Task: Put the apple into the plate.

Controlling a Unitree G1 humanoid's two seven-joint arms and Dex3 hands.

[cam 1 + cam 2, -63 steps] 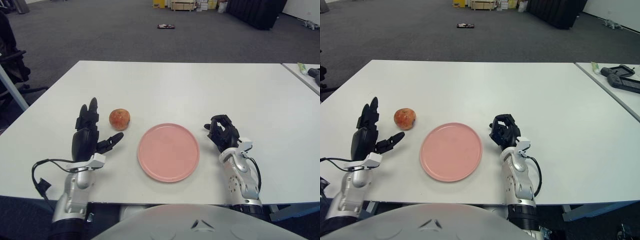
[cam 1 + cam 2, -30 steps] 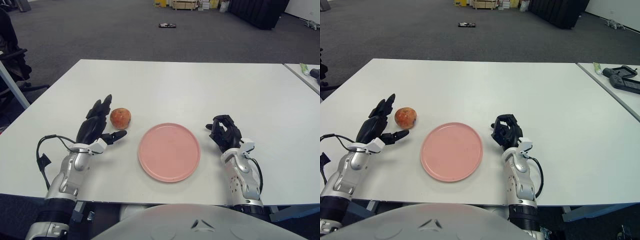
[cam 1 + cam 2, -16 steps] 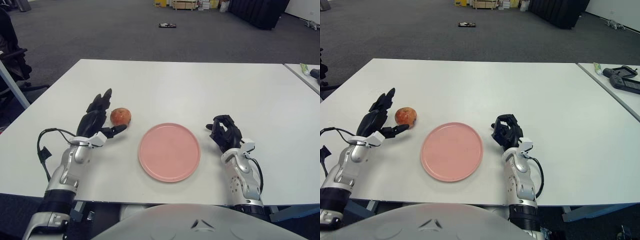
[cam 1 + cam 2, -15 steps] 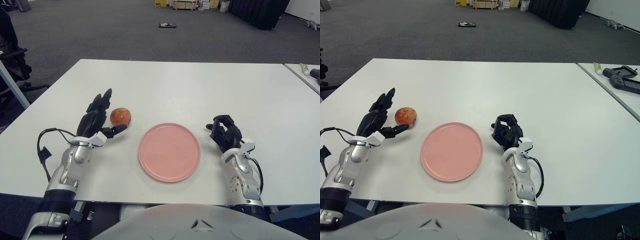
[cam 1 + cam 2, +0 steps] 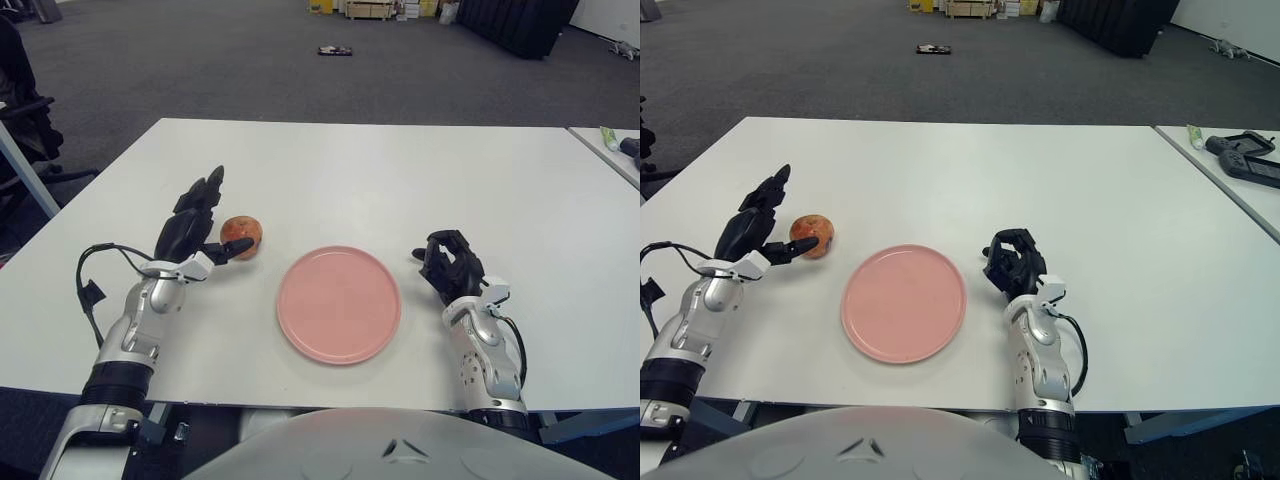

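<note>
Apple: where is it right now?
On the table, left of the pink plate, not in it. The apple sits beside the open left hand, whose thumb crosses its front.

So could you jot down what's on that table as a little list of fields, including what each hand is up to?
apple: on the white table, left of the plate
plate: pink, nothing on it
left hand: fingers spread beside the apple, thumb in front of it, no grasp yet
right hand: curled, just right of the plate, holding nothing
task state: apple not yet on the plate
</note>
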